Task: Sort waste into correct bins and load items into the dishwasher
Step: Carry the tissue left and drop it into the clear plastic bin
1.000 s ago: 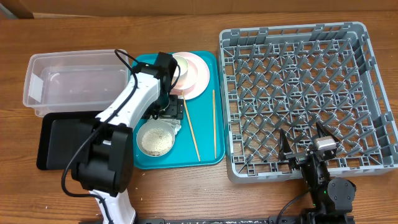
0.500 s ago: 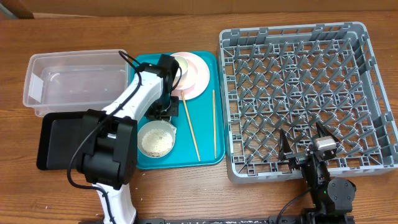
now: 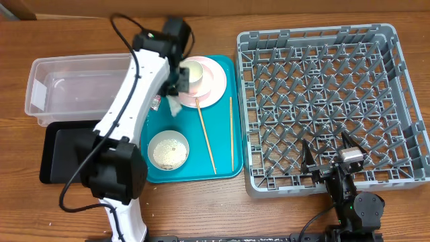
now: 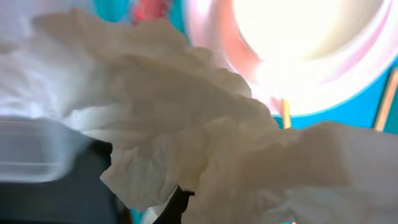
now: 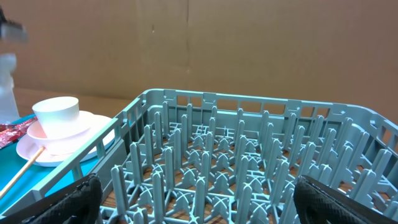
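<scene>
Grasping the crumpled white paper napkin (image 4: pixel 186 124), the left fingers (image 3: pixel 181 81) are clenched, its creased folds hanging beneath them over the teal tray (image 3: pixel 222 144); right fingers (image 5: pixel 81 198) spread, released, above the grey pegged rack (image 3: pixel 316 30).

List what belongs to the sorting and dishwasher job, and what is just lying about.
Job: napkin, sauce packet, bowl of rice scraps, pink plate, white cup, chopsticks, clear tub, black tray, dish rack.
Lying about: teal tray.
</scene>
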Action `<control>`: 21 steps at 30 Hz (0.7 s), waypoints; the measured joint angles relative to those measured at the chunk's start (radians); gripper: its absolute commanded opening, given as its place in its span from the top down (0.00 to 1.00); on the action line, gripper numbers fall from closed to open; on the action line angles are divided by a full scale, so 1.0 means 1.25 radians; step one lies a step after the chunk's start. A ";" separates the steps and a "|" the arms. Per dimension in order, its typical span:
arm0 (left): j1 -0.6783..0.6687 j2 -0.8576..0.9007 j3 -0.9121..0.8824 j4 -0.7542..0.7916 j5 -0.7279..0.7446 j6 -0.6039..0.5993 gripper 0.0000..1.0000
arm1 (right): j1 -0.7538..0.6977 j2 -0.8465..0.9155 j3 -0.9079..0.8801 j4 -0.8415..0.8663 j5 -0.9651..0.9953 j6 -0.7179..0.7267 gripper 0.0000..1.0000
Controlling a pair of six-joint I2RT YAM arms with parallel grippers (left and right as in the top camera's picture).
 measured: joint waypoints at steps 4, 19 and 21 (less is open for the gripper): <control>0.048 -0.005 0.050 -0.002 -0.077 -0.031 0.96 | 0.000 0.000 0.000 0.000 0.000 0.000 0.00; 0.332 -0.008 -0.043 0.160 -0.165 -0.098 0.96 | 0.000 0.000 0.000 0.000 0.000 0.000 0.00; 0.351 -0.008 -0.075 0.207 -0.164 -0.094 0.94 | 0.000 0.000 0.000 0.000 0.000 0.000 0.00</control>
